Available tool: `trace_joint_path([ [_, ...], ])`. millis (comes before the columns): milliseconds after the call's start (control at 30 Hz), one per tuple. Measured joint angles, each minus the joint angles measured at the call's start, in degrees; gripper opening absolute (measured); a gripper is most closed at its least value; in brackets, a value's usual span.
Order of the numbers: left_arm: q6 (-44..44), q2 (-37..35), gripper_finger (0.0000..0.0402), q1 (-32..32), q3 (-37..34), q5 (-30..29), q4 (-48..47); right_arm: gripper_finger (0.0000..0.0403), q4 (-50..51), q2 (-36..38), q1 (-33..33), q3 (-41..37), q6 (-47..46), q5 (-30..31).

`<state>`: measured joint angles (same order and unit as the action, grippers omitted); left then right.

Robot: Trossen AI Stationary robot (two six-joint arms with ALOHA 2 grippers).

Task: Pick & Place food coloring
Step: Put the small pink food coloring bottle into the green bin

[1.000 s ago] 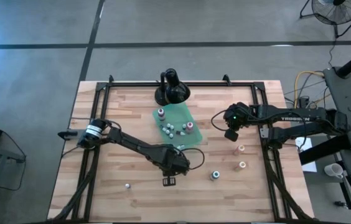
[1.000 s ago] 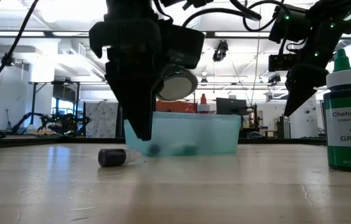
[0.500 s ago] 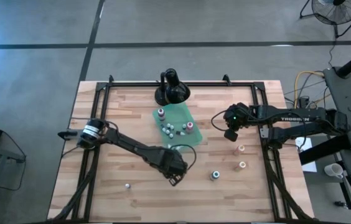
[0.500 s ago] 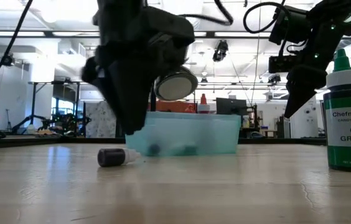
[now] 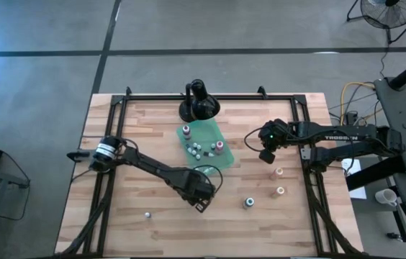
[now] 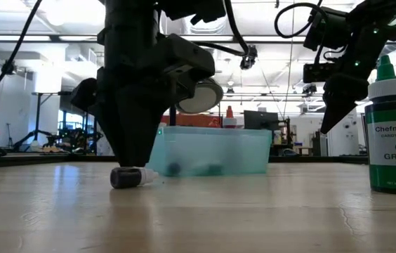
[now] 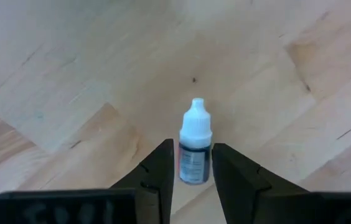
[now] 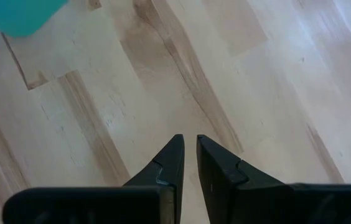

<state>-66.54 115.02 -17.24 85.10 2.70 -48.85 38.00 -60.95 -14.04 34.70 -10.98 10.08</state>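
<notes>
A pale wooden table [image 5: 131, 144] in a black frame stands on a grey workshop floor; a translucent teal tray [image 5: 210, 137] lies mid-table with several small food coloring bottles on it, just in front of a black round-based stand [image 5: 199, 104]; more bottles stand loose on the boards at the right, among them a green one [image 5: 248, 203], and one tiny bottle [image 5: 147, 214] sits alone near the front left. The left gripper [image 7: 193, 163] is down at the board near the tray's front corner; its fingers are narrowed around a dark bottle with a white dropper cap [image 7: 194, 152], which lies on its side between them, apparently just gripped or about to be; the low view shows that bottle [image 6: 129, 177] on the wood under the arm. The right gripper [image 8: 189, 163] waits, shut and empty, above bare boards right of the tray. The step in hand looks like the pick; next comes a firm close, a lift, and a carry to the tray.
</notes>
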Motion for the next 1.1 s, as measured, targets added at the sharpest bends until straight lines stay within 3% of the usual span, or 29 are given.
trace_joint_path([
  [367, 0.5, 0.0, 0.0083, 1.6, -0.7, -1.9, 3.7, 0.0038, 0.0, 0.0, 0.0, 0.0, 0.0, 0.0],
  [833, 3.2, 0.0, 0.0083, 1.4, -4.1, 3.2, 6.8, 0.0038, 0.0, 0.0, 0.0, 0.0, 0.0, 0.0],
  [1100, 9.3, 0.0, 0.0083, 1.4, -4.1, 5.7, 4.8, 0.0038, -0.7, 0.0, 0.0, -0.3, 0.4, 0.1],
])
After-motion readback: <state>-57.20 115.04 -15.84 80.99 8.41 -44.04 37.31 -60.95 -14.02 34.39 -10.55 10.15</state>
